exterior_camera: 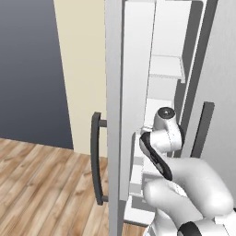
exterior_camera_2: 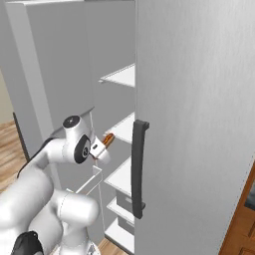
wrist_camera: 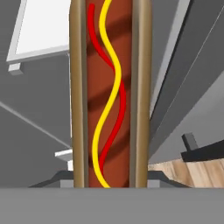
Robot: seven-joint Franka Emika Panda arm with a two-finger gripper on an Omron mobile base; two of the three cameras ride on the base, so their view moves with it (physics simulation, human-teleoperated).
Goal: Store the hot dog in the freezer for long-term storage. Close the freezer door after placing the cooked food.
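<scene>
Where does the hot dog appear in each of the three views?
Left base view: no hot dog to point to.
Right base view: left of centre, the hot dog pokes out past the wrist.
Hand view: centre, running top to bottom.
Shared landmark: white freezer shelf.

Wood plank floor [exterior_camera: 41, 189] fills the lower left of the left base view, with a dark blue-grey wall [exterior_camera: 27, 69] upper left and a cream wall [exterior_camera: 83, 73] beside it. Plain grey fridge door [exterior_camera_2: 199, 124] with dark bar handle [exterior_camera_2: 138, 169] takes the right half of the right base view; brown wooden cabinet [exterior_camera_2: 244, 219] at its lower right corner.
</scene>
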